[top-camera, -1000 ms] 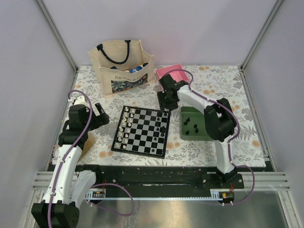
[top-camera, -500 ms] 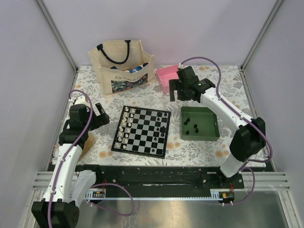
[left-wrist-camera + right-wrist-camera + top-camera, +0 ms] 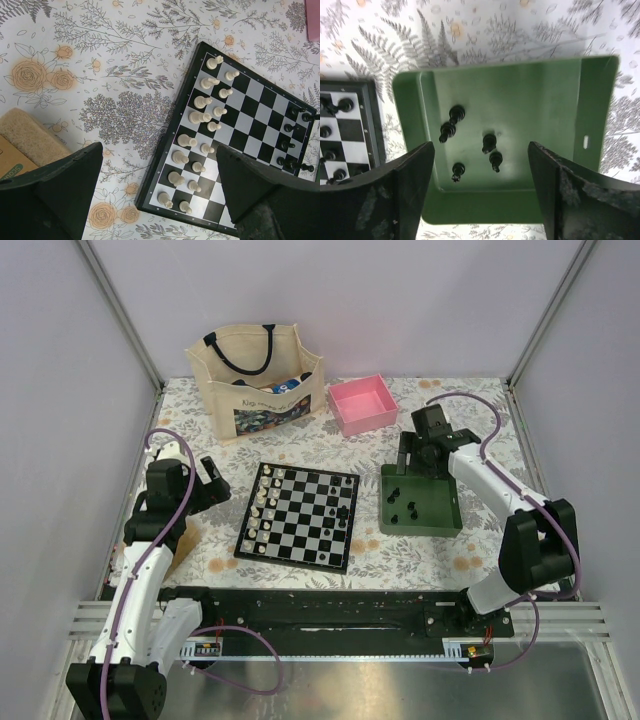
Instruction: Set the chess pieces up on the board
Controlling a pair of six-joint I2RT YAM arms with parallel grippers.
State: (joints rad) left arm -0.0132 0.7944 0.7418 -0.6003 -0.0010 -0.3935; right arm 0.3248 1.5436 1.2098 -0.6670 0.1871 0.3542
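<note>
The chessboard (image 3: 299, 515) lies at the table's middle. Cream-white chessmen (image 3: 199, 122) fill its left two files. Several black chess pieces (image 3: 342, 512) stand along its right side, also seen in the left wrist view (image 3: 289, 145). Several more black pieces (image 3: 489, 142) lie in the green tray (image 3: 445, 510), which the right wrist view (image 3: 540, 100) shows from above. My right gripper (image 3: 420, 462) is open and empty, hovering over the tray's far edge. My left gripper (image 3: 212, 483) is open and empty, left of the board.
A cream tote bag (image 3: 258, 375) stands at the back left. A pink box (image 3: 362, 403) sits behind the tray. A tan sponge-like block (image 3: 30, 137) lies by the left gripper. Metal frame posts and walls bound the table.
My right arm has swung from the board's far right corner, past the pink box, to above the green tray. The left arm has not moved.
</note>
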